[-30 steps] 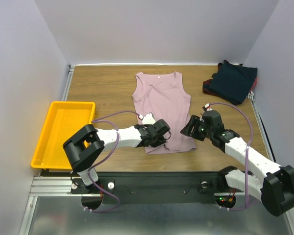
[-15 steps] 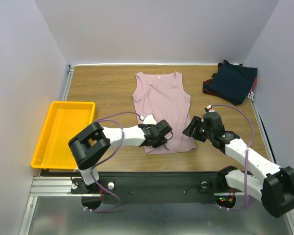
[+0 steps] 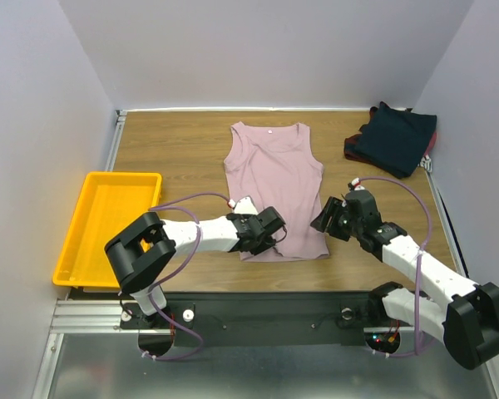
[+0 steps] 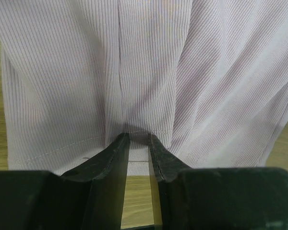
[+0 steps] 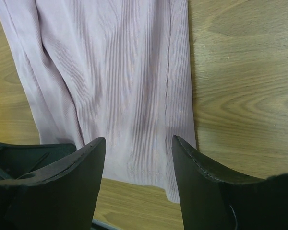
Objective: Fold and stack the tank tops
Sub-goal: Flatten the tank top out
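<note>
The dusty pink tank top [image 3: 274, 170] lies flat in the middle of the table, neck away from me. My left gripper [image 3: 268, 235] is at its near hem on the left side. In the left wrist view the jaws [image 4: 139, 138] are nearly closed and stand over the hem of the pink top [image 4: 149, 62]. My right gripper [image 3: 323, 218] is open at the top's near right corner. In the right wrist view [image 5: 138, 143] the pink top [image 5: 120, 72] shows between its spread fingers. The dark navy tank tops [image 3: 395, 140] lie in a pile at the far right.
A yellow plastic tray [image 3: 70, 249] sits at the table's left edge, next to the left arm. White walls close in the far side and both sides of the table. Bare wood [image 5: 240, 72] shows right of the pink top.
My left gripper has shifted a little left and toward the near edge, and the hem's left corner has moved with it. My right gripper has barely moved.
</note>
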Controlling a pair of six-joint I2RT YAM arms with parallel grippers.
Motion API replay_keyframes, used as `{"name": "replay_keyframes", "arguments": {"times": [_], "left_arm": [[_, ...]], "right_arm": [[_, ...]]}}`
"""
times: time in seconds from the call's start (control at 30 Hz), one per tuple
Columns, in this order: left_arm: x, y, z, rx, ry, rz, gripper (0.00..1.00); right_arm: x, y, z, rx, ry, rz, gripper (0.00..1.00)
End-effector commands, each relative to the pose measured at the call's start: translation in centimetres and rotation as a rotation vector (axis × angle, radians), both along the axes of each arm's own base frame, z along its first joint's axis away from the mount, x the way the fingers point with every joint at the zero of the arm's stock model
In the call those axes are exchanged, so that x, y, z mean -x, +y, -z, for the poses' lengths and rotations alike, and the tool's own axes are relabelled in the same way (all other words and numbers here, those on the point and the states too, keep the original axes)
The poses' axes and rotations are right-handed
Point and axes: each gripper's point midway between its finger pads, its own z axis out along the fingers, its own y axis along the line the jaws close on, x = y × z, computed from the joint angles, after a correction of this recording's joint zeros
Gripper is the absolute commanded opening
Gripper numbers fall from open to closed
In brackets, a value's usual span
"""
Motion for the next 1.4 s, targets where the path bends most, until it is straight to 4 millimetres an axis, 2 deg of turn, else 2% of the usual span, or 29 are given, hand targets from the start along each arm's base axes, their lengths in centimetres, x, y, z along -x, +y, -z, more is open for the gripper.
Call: {"name": "replay_keyframes", "arguments": {"times": [0.0,0.27,0.73,1.03,1.37], "left_arm": [[-0.1,1.2,-0.9,-0.03,-0.031,-0.01,0.34],[-0.9,1.5,-2.6,-0.066,-0.081,0.006,0.36],[-0.7,0.6,-1.3,-0.121,-0.059,0.114,0.38],[0.1,1.1,0.5,-0.159,-0.019,0.123,0.38],[-0.2,1.0,-2.0,-0.135,-0.061,0.122,0.39]], "right_arm": [[-0.3,-0.4,0.7,0.023,-0.015,0.019,0.63],[0.2,-0.3,1.8,0.043,0.017,-0.015,0.61],[0.5,-0.8,2.8,0.058,0.031,0.004,0.61],[0.7,-1.0,3.2,0.067,0.035,0.008,0.61],[0.7,-1.5,3.9,0.089,0.043,0.029,0.61]]}}
